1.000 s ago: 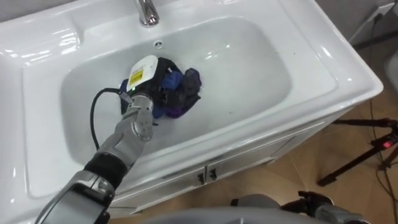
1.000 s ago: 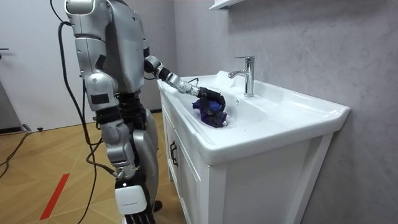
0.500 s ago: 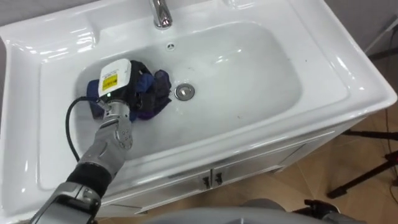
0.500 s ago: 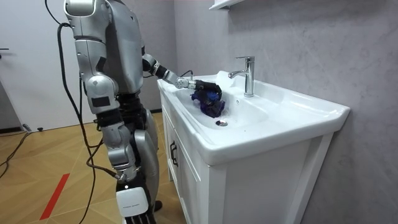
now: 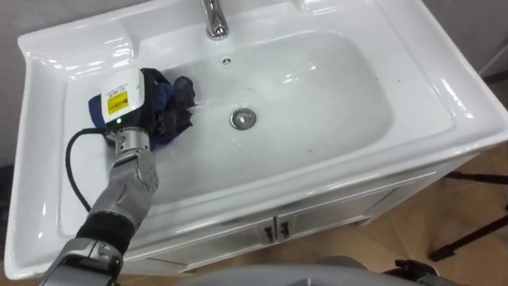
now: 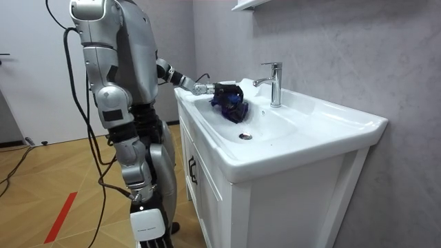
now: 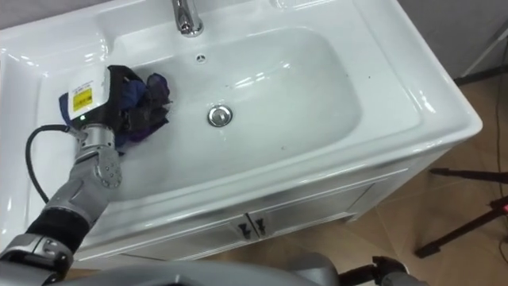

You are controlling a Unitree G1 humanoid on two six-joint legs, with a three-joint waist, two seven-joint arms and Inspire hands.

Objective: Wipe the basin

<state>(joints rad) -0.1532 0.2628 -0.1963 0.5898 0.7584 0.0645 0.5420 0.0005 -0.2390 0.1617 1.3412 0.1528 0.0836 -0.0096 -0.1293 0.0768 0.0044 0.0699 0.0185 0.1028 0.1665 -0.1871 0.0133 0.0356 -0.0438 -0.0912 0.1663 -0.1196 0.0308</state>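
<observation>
Robot stands close against the front of the white vanity cabinet [image 6: 207, 179], left arm reaching over the rim into the basin [image 5: 333, 87]. Left hand [image 5: 133, 97] sits on the bowl's left slope, fingers curled into a bunched dark blue-purple cloth [image 5: 176, 94] and pinning it to the porcelain. The cloth bulges out past the fingers on the side facing the drain [image 5: 244, 119], near it but not touching. Faucet [image 5: 213, 17] stands at the back rim, behind and to the right of the hand. Key relation: the basin's long axis runs left to right across the eye views, and hand and cloth are at its far left end. The drain, the bowl floor and the whole right slope lie to the robot's right of the cloth. A few small dark specks show on the floor right of the drain. Judgement: wiping is partway; the next stroke likely continues the leftward sweep along that long axis, toward the left rim and away from the drain.
</observation>
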